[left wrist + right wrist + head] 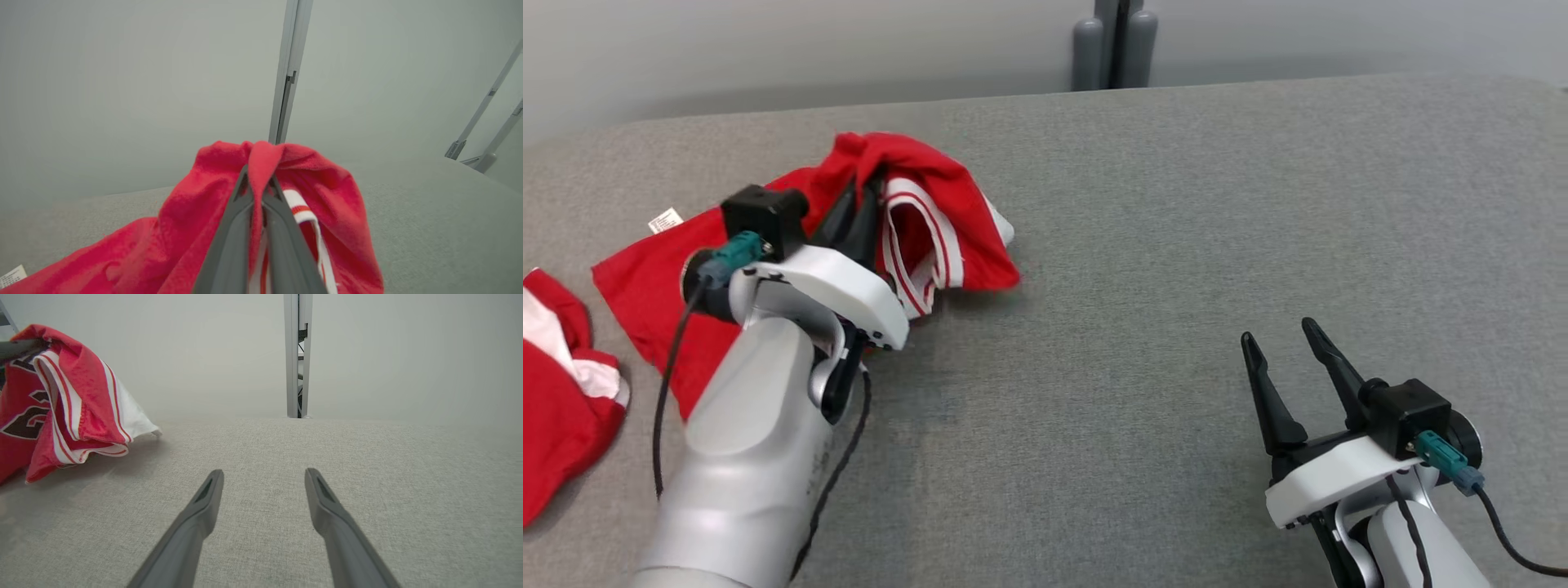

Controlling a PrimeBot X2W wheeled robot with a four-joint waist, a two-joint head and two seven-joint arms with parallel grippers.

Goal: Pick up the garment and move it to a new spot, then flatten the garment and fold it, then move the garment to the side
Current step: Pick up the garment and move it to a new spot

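The garment (947,212) is a red jersey with white and red striped trim, bunched at the left of the grey table. My left gripper (862,192) is shut on a fold of it, and the pinched part stands lifted while the rest trails on the table. In the left wrist view the red cloth (261,163) is squeezed between the two closed fingers of the left gripper (258,179). The right wrist view shows the garment (69,400) hanging at the far left, dark lettering on its front. My right gripper (1286,336) stands open and empty at the lower right, and it (263,475) hovers low over bare cloth surface.
A second red and white garment (556,392) lies at the table's left edge. The grey table (1176,204) stretches wide between both arms. A grey post (1115,41) stands behind the far edge. A white label (665,220) shows on the held garment's trailing part.
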